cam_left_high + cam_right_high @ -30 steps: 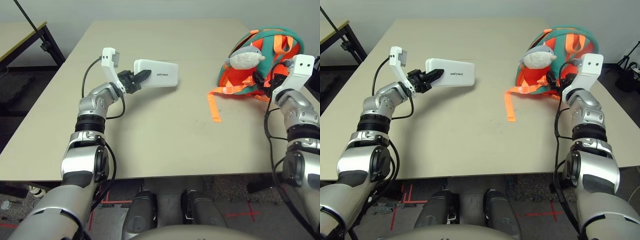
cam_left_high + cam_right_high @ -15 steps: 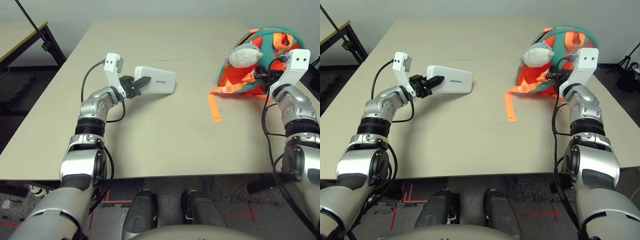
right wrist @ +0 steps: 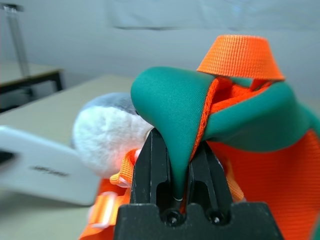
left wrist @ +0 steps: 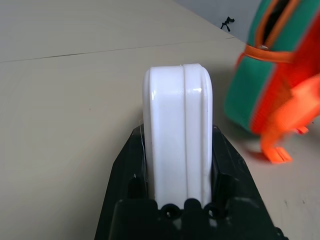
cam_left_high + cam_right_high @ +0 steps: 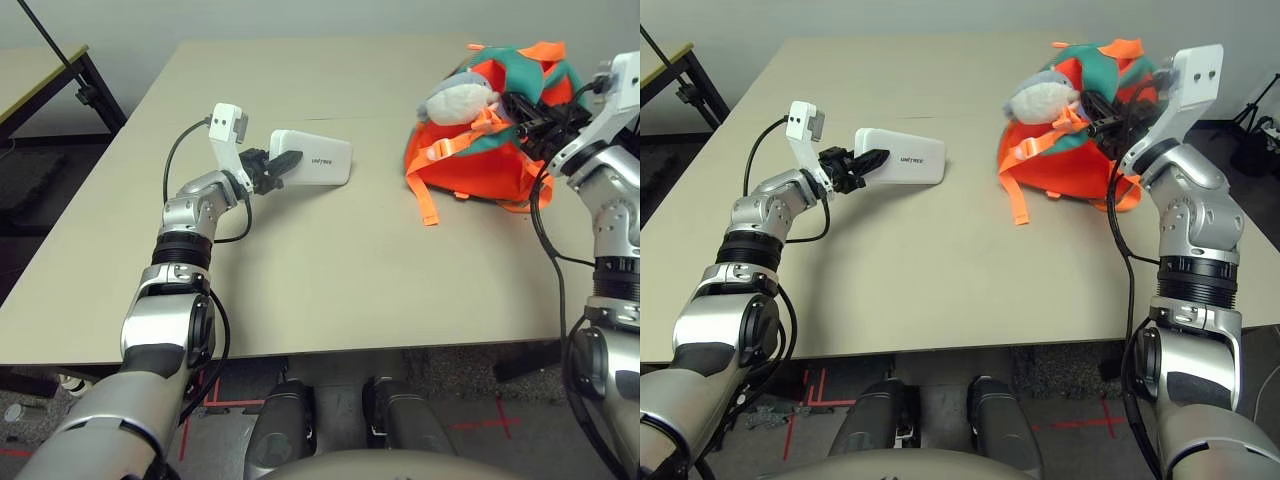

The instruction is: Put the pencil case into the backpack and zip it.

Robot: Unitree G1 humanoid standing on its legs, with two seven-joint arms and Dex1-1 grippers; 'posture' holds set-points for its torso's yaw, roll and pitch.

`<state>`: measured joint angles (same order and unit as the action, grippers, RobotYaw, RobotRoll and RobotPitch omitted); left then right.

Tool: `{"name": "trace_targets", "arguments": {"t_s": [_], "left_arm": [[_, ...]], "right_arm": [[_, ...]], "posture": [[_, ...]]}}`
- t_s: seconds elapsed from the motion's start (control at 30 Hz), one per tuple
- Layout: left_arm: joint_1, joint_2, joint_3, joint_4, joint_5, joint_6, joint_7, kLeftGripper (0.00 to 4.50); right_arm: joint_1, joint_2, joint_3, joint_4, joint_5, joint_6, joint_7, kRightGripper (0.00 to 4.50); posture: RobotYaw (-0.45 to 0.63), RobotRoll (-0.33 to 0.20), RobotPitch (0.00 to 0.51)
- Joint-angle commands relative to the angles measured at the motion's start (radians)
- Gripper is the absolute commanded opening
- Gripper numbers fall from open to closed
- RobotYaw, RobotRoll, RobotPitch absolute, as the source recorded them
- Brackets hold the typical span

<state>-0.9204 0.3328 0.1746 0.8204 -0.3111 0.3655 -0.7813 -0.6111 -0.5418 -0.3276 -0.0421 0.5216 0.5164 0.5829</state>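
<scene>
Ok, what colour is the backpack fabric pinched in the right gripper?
Teal, edged with orange trim, on the backpack; clearest in the right wrist view.

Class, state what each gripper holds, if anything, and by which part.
The left gripper clamps one end of the white pencil case. The right gripper pinches a fold of teal fabric at the top of the backpack.

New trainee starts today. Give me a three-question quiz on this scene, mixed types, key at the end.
1. True or false: the left gripper is shut on the pencil case.
2. The right gripper pinches which part of the backpack? A) teal fabric B) a strap buckle C) the plush shark
3. Fill in: the pencil case lies to the robot's ____ of the backpack.

Key: 1 true; 2 A; 3 left.
</scene>
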Motion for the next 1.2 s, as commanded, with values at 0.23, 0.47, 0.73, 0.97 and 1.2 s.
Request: {"name": "trace_targets", "arguments": {"t_s": [0.23,0.47,0.73,0.97,1.2], "left_arm": [[-0.062,0.032,-0.014,0.052,0.028,-0.062,-0.040,1.39],[-0.109,0.114,-0.013,-0.087,-0.001,0.000,-0.125,1.39],[-0.154,0.278,-0.014,-0.393,-0.127,0.293,-0.279,1.38],[-0.139,0.452,-0.022,-0.639,-0.281,0.578,-0.399,1.38],[-0.097,0.545,-0.030,-0.751,-0.311,0.651,-0.390,1.38]], "right_arm": [[0.129,-0.015,-0.061,-0.356,0.199,0.129,-0.041,0.06],[0.357,-0.018,-0.011,-0.480,0.260,0.195,-0.035,0.06],[0.463,-0.041,0.031,-0.472,0.236,0.179,-0.013,0.06],[0.452,-0.048,0.058,-0.417,0.194,0.143,0.005,0.06],[0.428,-0.049,0.077,-0.378,0.168,0.121,0.021,0.06]], "posture": [[0.03,0.000,0.064],[0.03,0.000,0.071],[0.05,0.000,0.071],[0.08,0.000,0.065],[0.11,0.000,0.060]]}}
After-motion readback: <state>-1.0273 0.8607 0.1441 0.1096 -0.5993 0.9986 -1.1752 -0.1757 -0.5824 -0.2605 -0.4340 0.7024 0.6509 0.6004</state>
